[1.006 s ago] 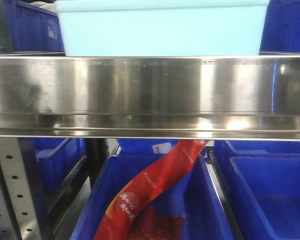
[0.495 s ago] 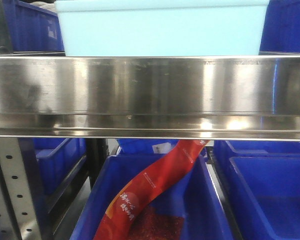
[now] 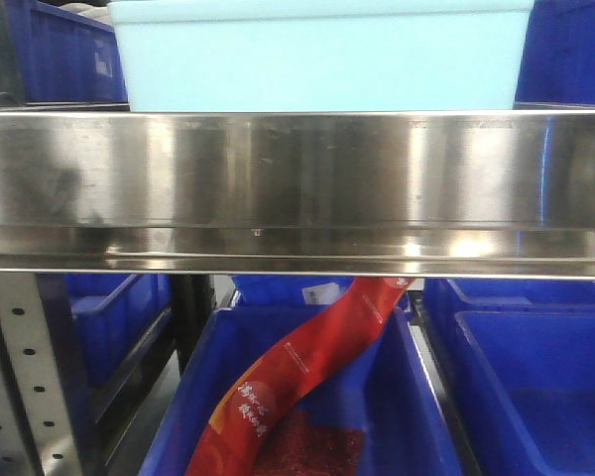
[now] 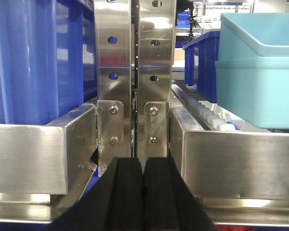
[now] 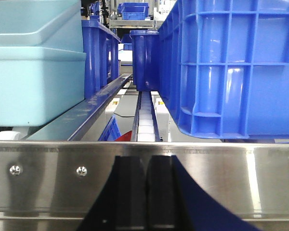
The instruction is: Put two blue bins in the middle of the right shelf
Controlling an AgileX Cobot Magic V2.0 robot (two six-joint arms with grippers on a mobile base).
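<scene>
A light blue bin (image 3: 317,55) sits on the steel shelf (image 3: 297,188) straight ahead; it shows at the right of the left wrist view (image 4: 260,72) and at the left of the right wrist view (image 5: 33,62). A dark blue bin (image 5: 231,67) stands on the shelf to its right, another dark blue bin (image 4: 38,57) to its left. My left gripper (image 4: 143,192) is shut and empty in front of the shelf's upright posts. My right gripper (image 5: 145,192) is shut and empty in front of the shelf's front rail.
Below the shelf, a dark blue bin (image 3: 307,397) holds a red packet (image 3: 297,377). More dark blue bins stand at the lower right (image 3: 535,377) and lower left (image 3: 109,317). Perforated steel uprights (image 4: 135,72) separate the shelf units. A roller track (image 5: 145,120) runs back between bins.
</scene>
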